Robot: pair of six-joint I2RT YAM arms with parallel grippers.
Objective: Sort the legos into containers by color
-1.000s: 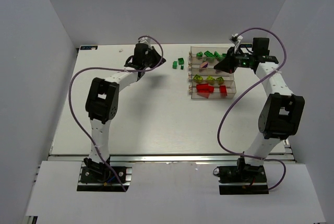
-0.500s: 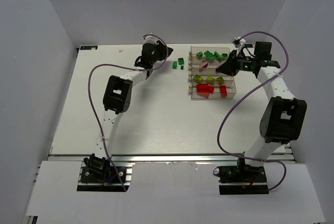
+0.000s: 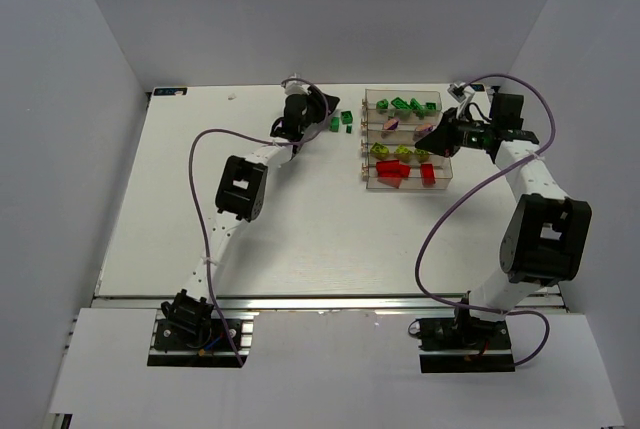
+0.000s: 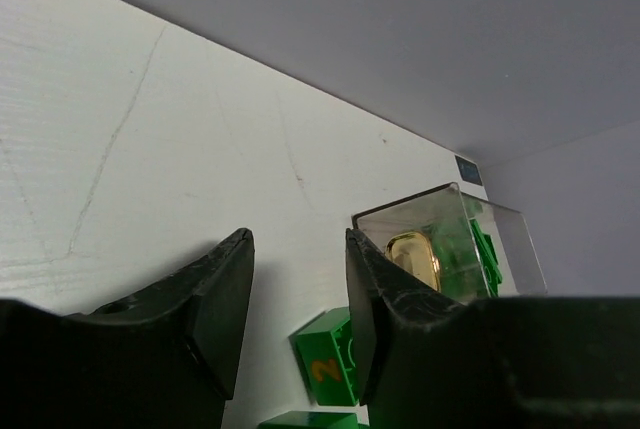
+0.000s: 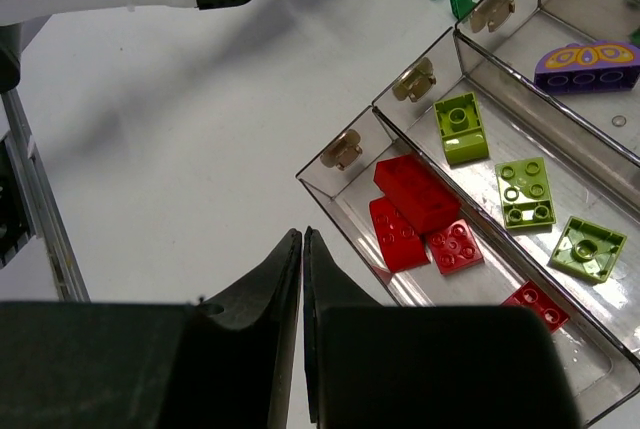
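Reaching toward the far middle of the table (image 3: 250,219), my left gripper (image 4: 298,249) hangs with its fingers spread, gripping nothing. The loose green legos (image 3: 341,121) lie just ahead of it, two or three as far as I can count from above. By my reckoning those are all that is left to sort. To their right the containers (image 5: 460,294) already hold the rest, one colour to a bin — green, purple, yellow-green, red. My right gripper (image 5: 302,234) hovers over them, fingers pressed together, empty.

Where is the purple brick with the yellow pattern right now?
The purple brick lies at the right wrist view's upper right, in the bin beside the one holding yellow-green bricks.
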